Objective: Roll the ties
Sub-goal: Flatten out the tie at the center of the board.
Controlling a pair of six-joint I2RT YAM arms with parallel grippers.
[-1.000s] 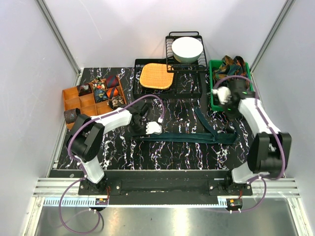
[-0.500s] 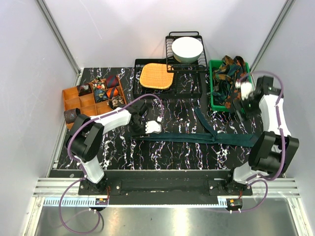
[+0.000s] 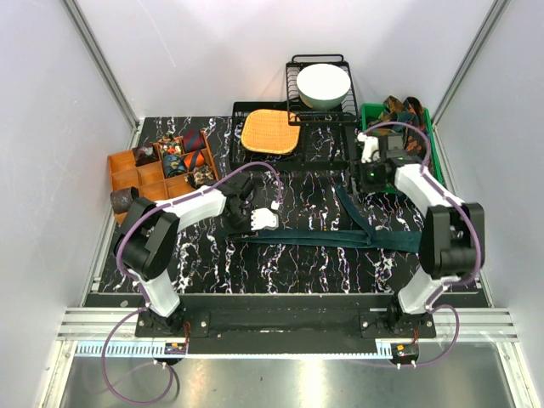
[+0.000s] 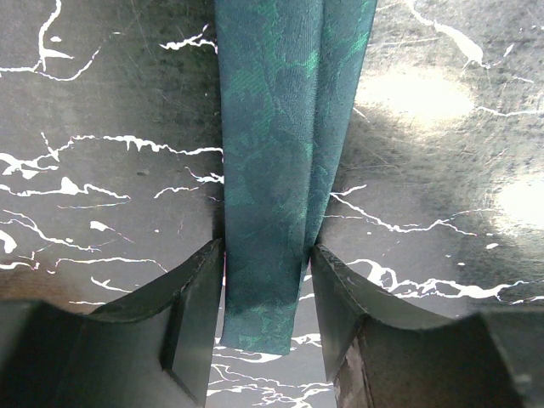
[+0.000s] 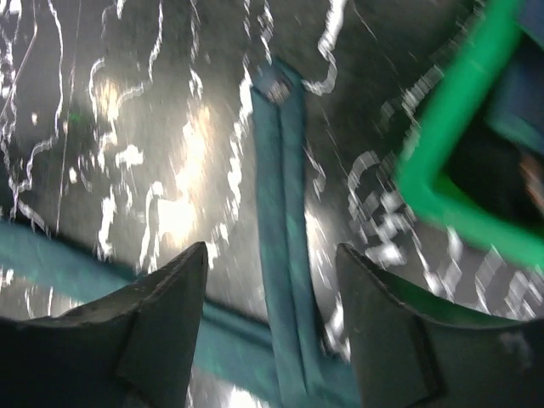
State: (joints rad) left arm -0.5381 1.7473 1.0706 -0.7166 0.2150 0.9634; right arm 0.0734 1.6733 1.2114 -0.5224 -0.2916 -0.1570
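A long plain dark teal tie (image 3: 314,239) lies flat across the marble table, with one strip folded back toward the far side (image 3: 350,208). My left gripper (image 3: 262,221) is low at its left end. In the left wrist view the tie (image 4: 272,127) runs between the spread fingers of the left gripper (image 4: 266,252), each edge against a finger, the cloth flat. My right gripper (image 3: 359,177) hovers open above the folded strip. The right wrist view is blurred; its jaws (image 5: 272,251) straddle the tie (image 5: 285,212) without touching it.
A green bin (image 3: 433,144) at the right holds several patterned ties (image 3: 399,107); its rim (image 5: 459,110) shows beside the right gripper. An orange divided box (image 3: 127,174) at the left holds rolled ties (image 3: 183,157). The orange mat (image 3: 270,132) and a white bowl (image 3: 323,85) sit on black racks.
My right arm swung out from the green bin to the right, then back left over the tie's folded strip, and its jaws have opened. The left gripper has stayed put.
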